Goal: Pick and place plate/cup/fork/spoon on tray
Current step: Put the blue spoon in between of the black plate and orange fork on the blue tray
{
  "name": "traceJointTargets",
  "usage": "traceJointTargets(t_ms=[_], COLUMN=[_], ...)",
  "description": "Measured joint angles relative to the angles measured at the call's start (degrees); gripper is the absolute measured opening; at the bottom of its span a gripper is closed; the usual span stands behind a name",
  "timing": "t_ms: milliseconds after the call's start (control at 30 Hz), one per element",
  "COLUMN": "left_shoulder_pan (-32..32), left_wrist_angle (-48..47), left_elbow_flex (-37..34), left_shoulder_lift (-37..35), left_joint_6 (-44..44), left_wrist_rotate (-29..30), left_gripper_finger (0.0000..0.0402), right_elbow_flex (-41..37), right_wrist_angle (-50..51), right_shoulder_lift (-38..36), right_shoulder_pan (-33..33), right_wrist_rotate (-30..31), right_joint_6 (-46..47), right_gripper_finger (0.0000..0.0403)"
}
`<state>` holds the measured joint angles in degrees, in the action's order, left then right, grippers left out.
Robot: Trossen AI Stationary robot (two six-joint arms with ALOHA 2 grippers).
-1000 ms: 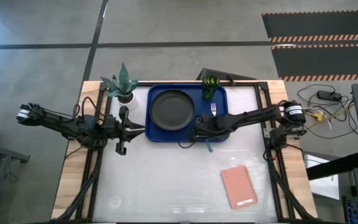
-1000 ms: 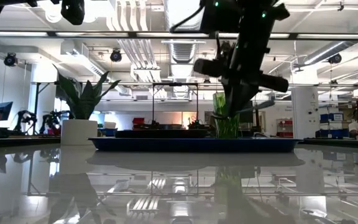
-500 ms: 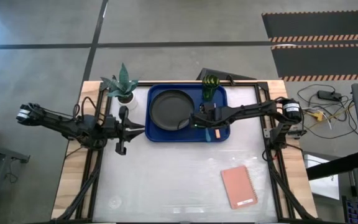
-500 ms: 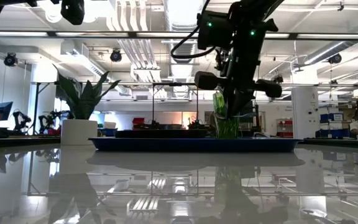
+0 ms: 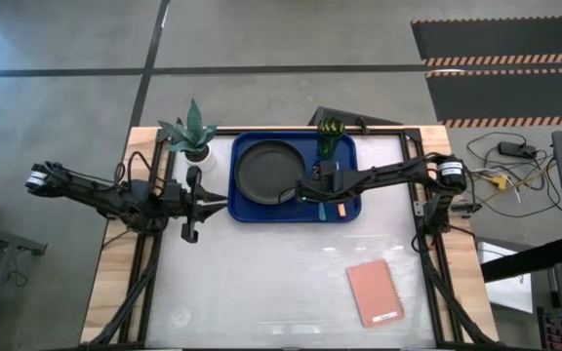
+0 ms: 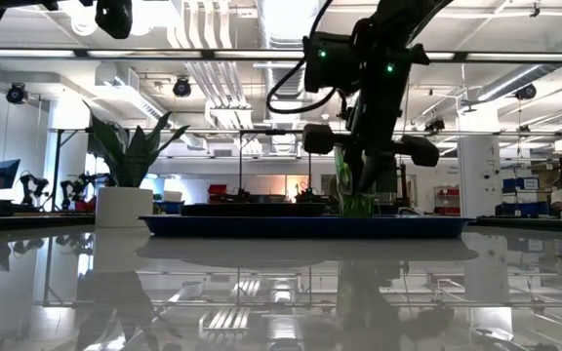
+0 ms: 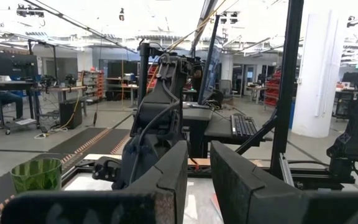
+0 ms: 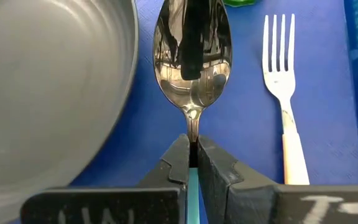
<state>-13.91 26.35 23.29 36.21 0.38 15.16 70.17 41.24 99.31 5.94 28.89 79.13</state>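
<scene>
The blue tray lies at the table's far middle. On it are the dark plate, the green cup at its far right, and the fork, tines toward the far edge. My right gripper is low over the tray between plate and fork, shut on the spoon. It also shows in the high view. My left gripper waits left of the tray, empty, its fingers a narrow gap apart. My right gripper pinches the spoon's thin neck between its two fingers, where the light blue handle begins. The fingers come slanting down from above. The bowl sticks out past the fingertips toward the far edge, over the tray floor; I cannot tell whether it touches it.
A white pot with a green plant stands at the tray's far left corner. A pink notebook lies near the table's front right. Dark frame rails run along both sides of the table.
My right gripper has carried the spoon from the tray's near edge toward the far edge, in over the tray, and has gone down. It has stayed shut on the spoon, which has moved with it to between the plate and the fork.
</scene>
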Motion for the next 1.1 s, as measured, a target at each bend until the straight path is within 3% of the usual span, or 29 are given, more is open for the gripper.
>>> traceJointTargets(t_ms=[1100], left_shoulder_pan=[0.02], left_wrist_angle=[-0.35], left_elbow_flex=[0.0], left_shoulder_lift=[-0.02], left_joint_6=[0.0], left_wrist_rotate=[0.0], left_gripper_finger=[0.0054], right_elbow_flex=[-0.11], right_wrist_angle=[-3.82], right_shoulder_lift=[5.43], right_shoulder_pan=[2.36], right_wrist_rotate=[1.15], right_joint_6=[-1.75], right_gripper_finger=[0.0011])
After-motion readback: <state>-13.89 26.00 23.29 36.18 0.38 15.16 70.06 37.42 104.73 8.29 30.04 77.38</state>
